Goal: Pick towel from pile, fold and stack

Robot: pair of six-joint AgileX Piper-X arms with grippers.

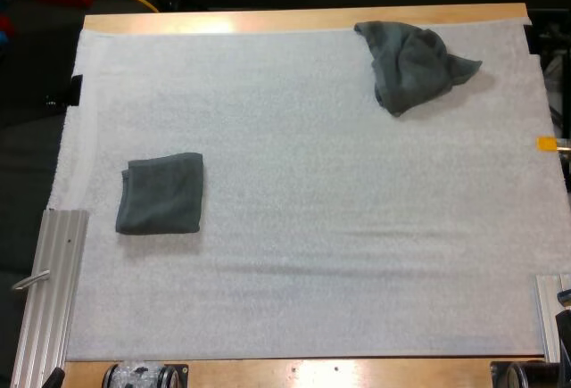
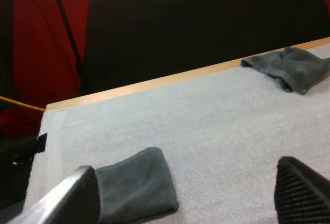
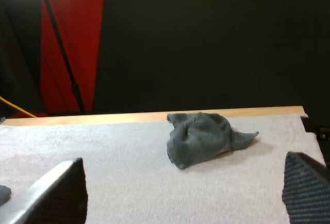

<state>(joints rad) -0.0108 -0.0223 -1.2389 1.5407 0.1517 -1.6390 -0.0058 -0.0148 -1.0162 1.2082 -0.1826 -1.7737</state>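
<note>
**Two towels on the mat, both grippers open**

We see the white mat (image 1: 312, 227) covering nearly all of the wooden table (image 1: 303, 20), with a bare strip of wood along the far edge and another along the near edge. The mat's surface is lightly rippled. An aluminium rail (image 1: 53, 290) lies at the mat's near left side, and a second aluminium rail (image 1: 549, 312) sits at the near right corner. Beyond the far edge the room is dark, with a red strip off to the left.

The crumpled towel (image 1: 412, 62) lies in a loose heap at the far right of the mat, close to the wooden edge. The folded towel (image 1: 161, 194) lies flat on the left half, well apart from it.

Our left gripper (image 2: 185, 183) has its fingers spread wide with nothing between them, well above and back from the folded towel. Our right gripper (image 3: 183, 183) is likewise spread and empty, facing the crumpled towel from some way off.
</note>
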